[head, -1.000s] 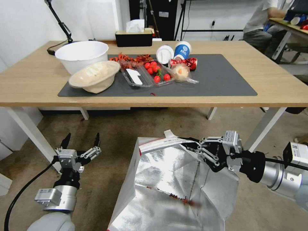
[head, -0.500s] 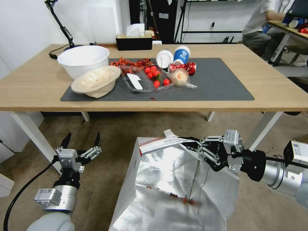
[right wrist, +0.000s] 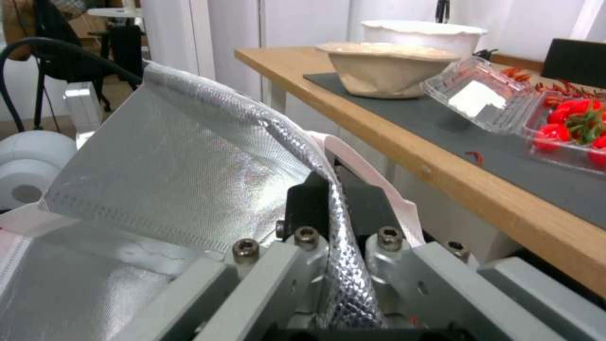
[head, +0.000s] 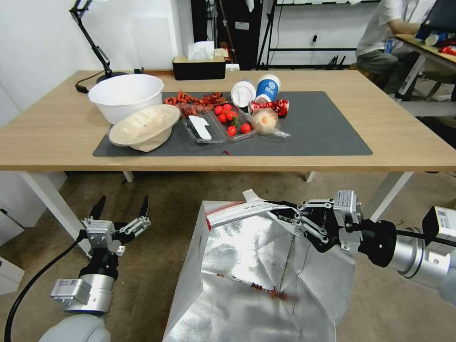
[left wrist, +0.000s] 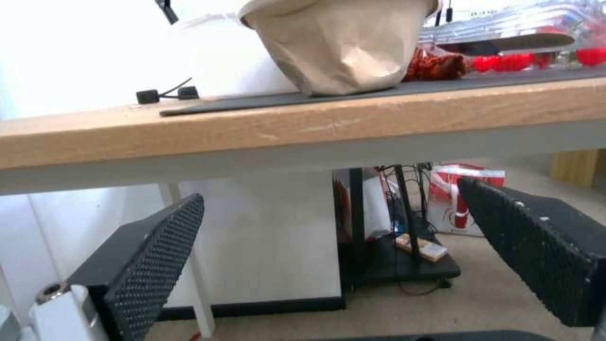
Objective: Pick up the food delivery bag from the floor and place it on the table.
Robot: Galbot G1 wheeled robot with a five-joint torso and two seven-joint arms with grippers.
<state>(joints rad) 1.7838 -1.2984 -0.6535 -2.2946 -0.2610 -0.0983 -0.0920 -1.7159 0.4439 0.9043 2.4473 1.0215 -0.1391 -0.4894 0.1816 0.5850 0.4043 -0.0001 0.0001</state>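
So the big boxy white paper food delivery bag with silver foil lining (head: 256, 280) sits at 6 o'clock in the head view, mouth gaping open and a few red crumbs stuck inside. The right pincer (head: 280, 214) reaches in from 3 o'clock, arm roughly level, and it's clamped on the bag's top rim; the right wrist view shows the foil edge (right wrist: 334, 246) squeezed right between the jaws. I can't tell whether the bag's bottom is off the floor, so I'd call this the lift step: grip made, bag not yet on the table. Next move probably needs a good rise to clear the table's front edge, then a push forward, and that floppy rim could tear or slip.

The left pincer (head: 121, 211) hangs at 8 o'clock, low by the white leg, pointing up with its black pads (left wrist: 145, 255) spread wide, holding nothing.

Farther out at 12 o'clock, the large light-wood table with the dark grey mat (head: 403, 137) is crowded on its left half with bowls and cherry tomatoes, while the mat's right side looks free.
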